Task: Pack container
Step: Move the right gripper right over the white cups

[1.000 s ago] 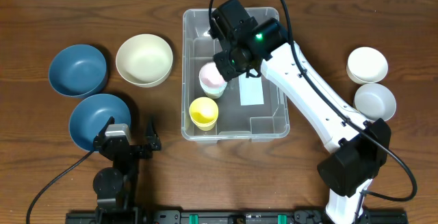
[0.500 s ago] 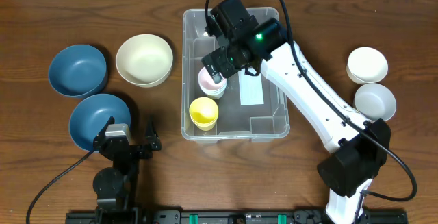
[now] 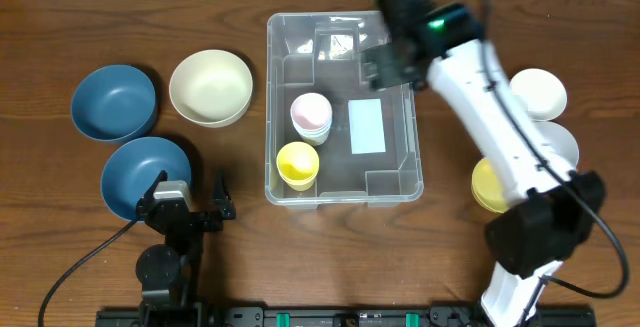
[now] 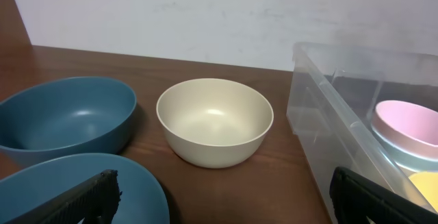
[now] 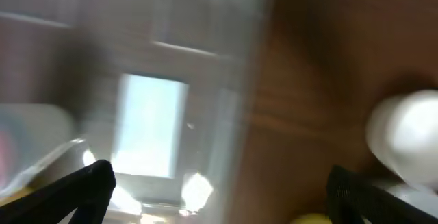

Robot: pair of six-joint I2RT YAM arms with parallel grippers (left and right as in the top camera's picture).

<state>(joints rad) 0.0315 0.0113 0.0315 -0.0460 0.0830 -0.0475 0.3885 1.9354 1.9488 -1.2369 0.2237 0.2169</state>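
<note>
Robotics lab or test bench, not a home. A brown wooden table [image 3: 60, 17] stands against a plain white wall [image 4: 205, 11]. Two robot arms are fixed at the table's near edge: a small black left arm [image 3: 170, 232] and a long white right arm [image 3: 495, 137]. A black mounting rail [image 3: 300, 318] runs along that edge. Loose black cables [image 3: 100, 239] trail from the arms. Tableware is set out like test props: blue bowls [image 3: 113, 100] toward the left edge, white bowls [image 3: 537, 94] toward the right edge, and a clear plastic bin [image 3: 400, 189] in the middle.
</note>
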